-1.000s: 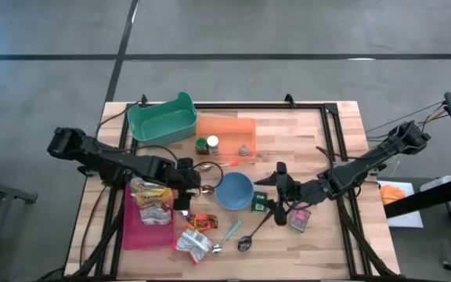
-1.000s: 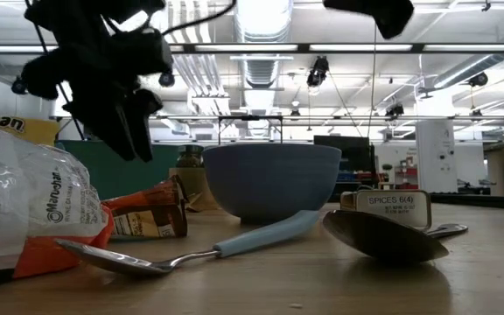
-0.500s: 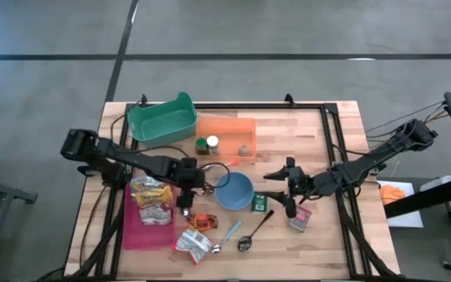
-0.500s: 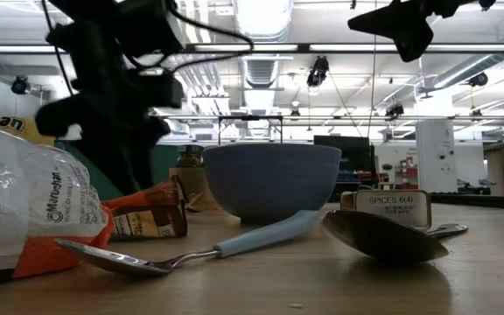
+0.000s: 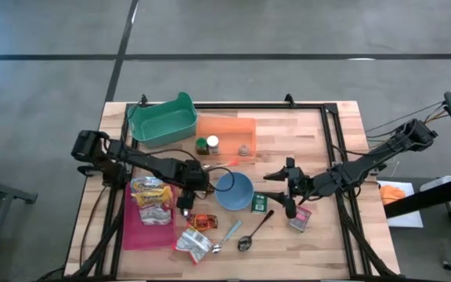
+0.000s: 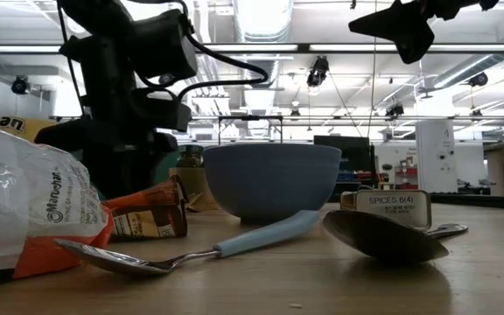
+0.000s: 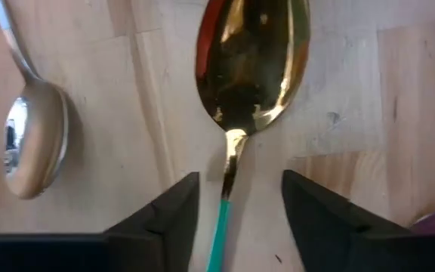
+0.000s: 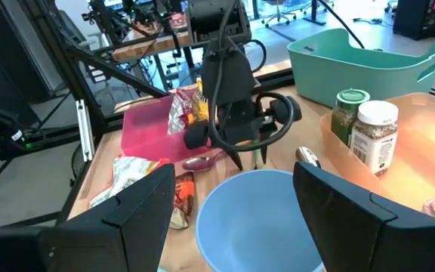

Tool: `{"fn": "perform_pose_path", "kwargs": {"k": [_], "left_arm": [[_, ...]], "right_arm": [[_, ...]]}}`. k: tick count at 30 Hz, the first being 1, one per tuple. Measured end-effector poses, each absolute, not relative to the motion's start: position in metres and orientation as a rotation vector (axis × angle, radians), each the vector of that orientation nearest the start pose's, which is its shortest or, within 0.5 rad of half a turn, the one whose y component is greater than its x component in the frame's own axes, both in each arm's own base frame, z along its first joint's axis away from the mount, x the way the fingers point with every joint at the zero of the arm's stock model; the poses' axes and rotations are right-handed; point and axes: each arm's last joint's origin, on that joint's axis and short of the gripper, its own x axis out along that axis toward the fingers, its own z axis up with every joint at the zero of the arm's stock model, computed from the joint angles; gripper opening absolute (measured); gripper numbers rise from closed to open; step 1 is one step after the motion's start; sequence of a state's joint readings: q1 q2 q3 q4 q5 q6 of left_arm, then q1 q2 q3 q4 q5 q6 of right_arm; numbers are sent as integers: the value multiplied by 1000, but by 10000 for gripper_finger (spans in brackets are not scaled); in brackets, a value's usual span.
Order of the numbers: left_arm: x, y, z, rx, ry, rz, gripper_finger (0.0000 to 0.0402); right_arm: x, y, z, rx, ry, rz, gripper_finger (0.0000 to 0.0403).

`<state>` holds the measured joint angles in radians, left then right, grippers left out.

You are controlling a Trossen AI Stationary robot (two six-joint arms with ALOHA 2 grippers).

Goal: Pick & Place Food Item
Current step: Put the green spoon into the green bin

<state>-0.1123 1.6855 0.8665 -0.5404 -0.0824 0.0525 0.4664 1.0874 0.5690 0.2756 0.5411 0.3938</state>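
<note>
Left gripper [image 7: 236, 208]: spread astride the spoon [image 7: 249, 64] stem, frame centre.
Risk: your pinch may skid off; thin handle lies flat.

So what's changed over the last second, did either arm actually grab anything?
No grab yet. The left gripper has come down between the food packets and the blue bowl; its jaws now straddle the neck of the gold spoon with the teal handle, not closed on it. The right gripper drew back toward the table's right side early on, then held, jaws open and empty. Bowl, packets and jars stayed put.
</note>
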Motion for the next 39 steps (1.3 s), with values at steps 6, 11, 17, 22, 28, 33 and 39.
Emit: {"fn": "perform_pose_path", "kwargs": {"k": [6, 11, 17, 22, 28, 33, 39], "left_arm": [[281, -27, 129, 94, 1375, -64, 96], [282, -26, 124, 28, 1402, -57, 53], [281, -26, 124, 12, 1410, -49, 7], [279, -26, 129, 10, 1389, -48, 2], [274, -24, 138, 22, 1378, -33, 1], [273, -24, 147, 38, 1343, -11, 1], [271, -23, 163, 50, 1272, 9, 0]], "right_arm": [[212, 90, 246, 284, 189, -114, 265], [212, 90, 248, 296, 169, -111, 265], [213, 90, 249, 289, 169, -110, 265], [213, 90, 249, 287, 169, -110, 265], [213, 90, 249, 287, 169, -110, 265], [213, 90, 249, 288, 169, -110, 265], [213, 90, 249, 288, 169, -111, 265]]}}
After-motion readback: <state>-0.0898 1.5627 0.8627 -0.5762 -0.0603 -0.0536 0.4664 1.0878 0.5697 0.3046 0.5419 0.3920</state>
